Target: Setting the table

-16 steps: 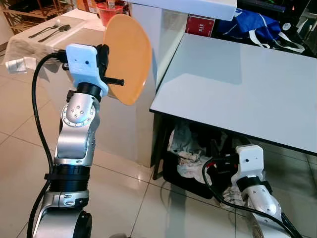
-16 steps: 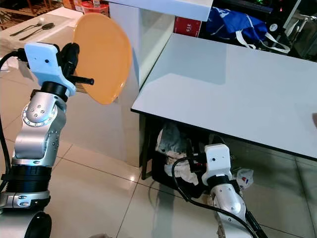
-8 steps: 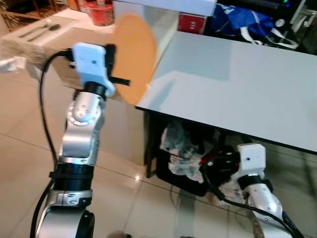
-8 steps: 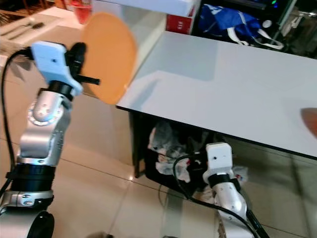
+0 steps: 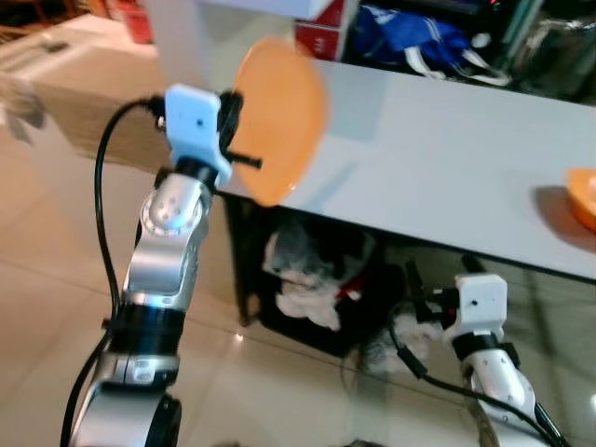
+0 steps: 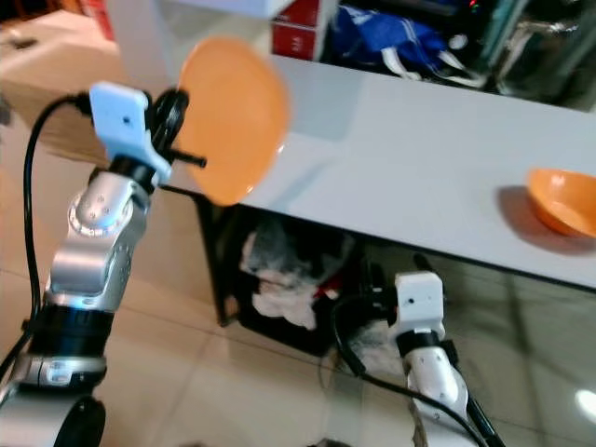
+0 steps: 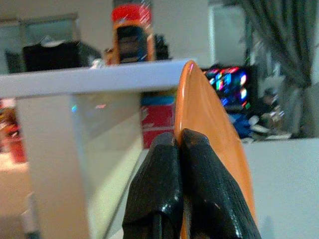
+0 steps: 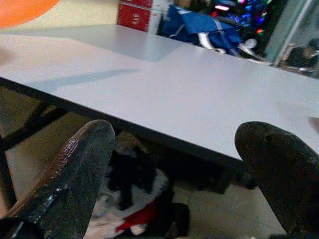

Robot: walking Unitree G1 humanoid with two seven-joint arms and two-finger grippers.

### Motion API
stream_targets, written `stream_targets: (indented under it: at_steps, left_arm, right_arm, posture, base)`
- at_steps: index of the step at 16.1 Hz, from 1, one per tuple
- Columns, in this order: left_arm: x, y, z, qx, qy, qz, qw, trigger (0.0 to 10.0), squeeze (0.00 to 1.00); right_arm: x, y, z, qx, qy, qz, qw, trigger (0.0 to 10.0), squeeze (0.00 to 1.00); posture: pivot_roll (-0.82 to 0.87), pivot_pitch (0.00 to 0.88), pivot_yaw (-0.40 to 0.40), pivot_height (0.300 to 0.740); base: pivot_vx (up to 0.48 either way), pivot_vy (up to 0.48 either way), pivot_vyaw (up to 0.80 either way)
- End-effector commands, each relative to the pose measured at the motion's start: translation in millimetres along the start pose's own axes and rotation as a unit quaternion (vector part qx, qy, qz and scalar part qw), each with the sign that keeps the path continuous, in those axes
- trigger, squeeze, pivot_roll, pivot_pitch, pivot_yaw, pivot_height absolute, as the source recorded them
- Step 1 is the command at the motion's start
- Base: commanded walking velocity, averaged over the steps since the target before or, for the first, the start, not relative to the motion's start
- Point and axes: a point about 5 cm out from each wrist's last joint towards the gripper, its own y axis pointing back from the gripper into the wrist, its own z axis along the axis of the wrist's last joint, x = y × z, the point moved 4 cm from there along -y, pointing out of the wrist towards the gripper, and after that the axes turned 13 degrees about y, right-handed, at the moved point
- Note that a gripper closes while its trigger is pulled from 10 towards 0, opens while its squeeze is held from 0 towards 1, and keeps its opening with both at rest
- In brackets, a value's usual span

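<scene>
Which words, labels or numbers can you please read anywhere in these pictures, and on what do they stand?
None can be read.
Red box behind the grey table: its white label is too blurred.
Red-topped orange container on the white shelf: its dark label is too blurred.

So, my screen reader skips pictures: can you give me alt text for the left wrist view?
The left gripper is shut on the rim of an orange plate held on edge, with a white table beyond it.
</scene>
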Motion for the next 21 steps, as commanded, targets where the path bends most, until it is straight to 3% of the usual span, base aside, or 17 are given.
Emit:
stream_targets:
  at_steps: [1,7,10,16,19,21]
  left_arm:
    - [1.0,-5.1,13.3,-0.025,-0.006,-0.003,1.0,0.0,0.0]
    - [-2.2,-8.9,8.5,-0.019,-0.009,-0.014,1.0,0.0,0.0]
    - [0.6,-9.3,4.9,-0.011,-0.001,-0.011,1.0,0.0,0.0]
    - [-5.8,-12.8,1.0,-0.002,0.002,-0.028,1.0,0.0,0.0]
    - [-11.5,-21.0,-1.1,-0.001,0.038,-0.03,0.999,0.0,0.0]
    - [-22.0,-30.4,-7.7,0.013,0.088,-0.038,0.995,0.0,0.0]
  right_arm:
    - [-2.0,-0.6,4.1,-0.009,0.003,-0.004,1.0,10.0,0.0]
    - [-1.2,1.8,3.6,-0.007,0.004,-0.009,1.0,10.0,0.0]
    - [-1.5,2.3,2.9,-0.004,0.002,-0.01,1.0,10.0,0.0]
    - [-3.0,1.7,7.2,-0.012,-0.003,-0.01,1.0,10.0,0.0]
    - [-4.4,4.0,5.1,-0.008,-0.004,-0.009,1.0,10.0,0.0]
    - [-3.8,4.5,5.8,-0.009,-0.004,-0.008,1.0,10.0,0.0]
  posture:
    - [-0.07,0.0,-0.007,0.74]
    - [-0.08,0.0,0.002,0.74]
    - [-0.08,0.0,0.003,0.74]
    - [-0.08,0.0,0.0,0.74]
    - [-0.09,0.0,-0.001,0.74]
    - [-0.09,0.0,-0.002,0.74]
  base:
    - [0.0,-0.458,0.0]
    - [0.0,-0.454,0.0]
    - [0.187,-0.401,-0.51]
    - [0.18,-0.043,0.0]
    - [0.0,0.0,0.0]
    - [0.0,0.0,0.0]
